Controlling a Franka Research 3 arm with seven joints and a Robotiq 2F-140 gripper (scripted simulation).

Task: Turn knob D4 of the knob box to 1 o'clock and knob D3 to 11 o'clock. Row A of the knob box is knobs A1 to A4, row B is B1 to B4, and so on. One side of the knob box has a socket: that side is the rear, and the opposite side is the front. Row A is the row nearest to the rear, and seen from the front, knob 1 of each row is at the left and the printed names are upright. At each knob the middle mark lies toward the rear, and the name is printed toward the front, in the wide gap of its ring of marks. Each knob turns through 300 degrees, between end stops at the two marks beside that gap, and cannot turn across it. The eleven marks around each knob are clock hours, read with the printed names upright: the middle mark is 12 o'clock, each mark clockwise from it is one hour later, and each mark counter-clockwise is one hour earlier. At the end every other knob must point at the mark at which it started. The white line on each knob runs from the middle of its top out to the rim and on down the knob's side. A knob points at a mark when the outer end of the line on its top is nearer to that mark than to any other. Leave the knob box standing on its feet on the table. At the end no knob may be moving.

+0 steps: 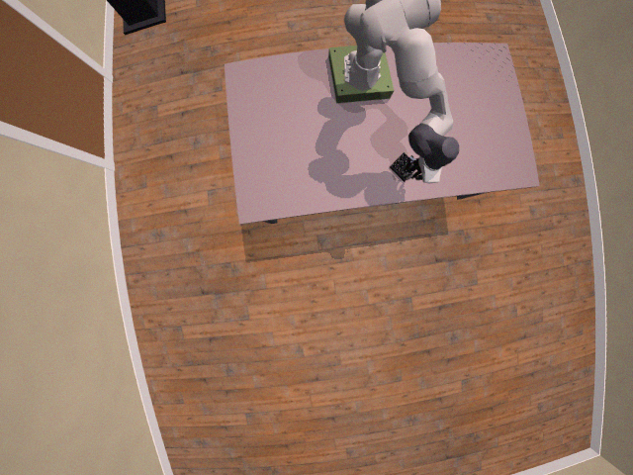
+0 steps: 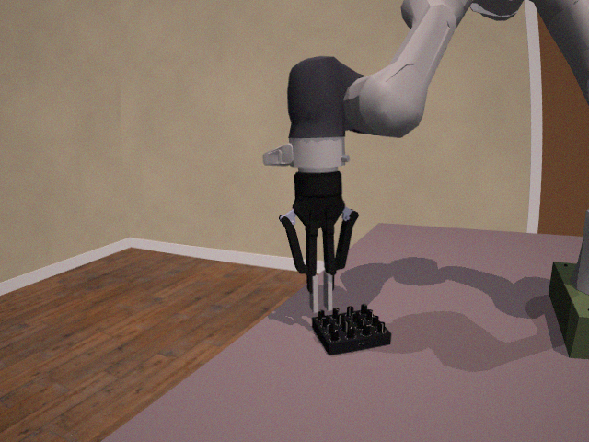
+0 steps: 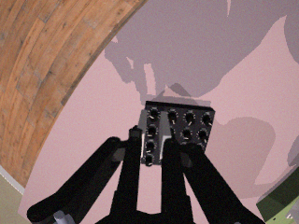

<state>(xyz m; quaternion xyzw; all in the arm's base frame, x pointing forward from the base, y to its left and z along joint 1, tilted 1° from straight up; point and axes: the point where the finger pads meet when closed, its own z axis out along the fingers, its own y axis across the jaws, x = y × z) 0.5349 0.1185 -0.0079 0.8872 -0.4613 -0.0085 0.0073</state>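
The black knob box [image 1: 403, 167] [image 2: 360, 346] [image 3: 178, 105] stands on the table; its socket [image 2: 360, 343] faces the exterior view. Knob D4 [image 2: 320, 315] [image 3: 153, 113] is at the far-left corner in that view, with knob D3 [image 2: 335, 312] [image 3: 172, 115] beside it. My gripper [image 2: 321, 308] [image 3: 152, 119] points straight down, its pale fingertips slightly apart, one on each side of D4 as seen from the wrist. It is open, with nothing seen gripped. How low the tips reach beside D4 is hard to tell. The white lines are too small to read surely. Fingers hide some knobs in the wrist view.
Knob C4 [image 3: 151, 131] is the neighbour behind D4, in the same column between the fingers in the wrist view. The pink table [image 1: 276, 153] ends a short way beyond the box. The arm's green base [image 1: 365, 96] [image 2: 578, 328] stands farther off.
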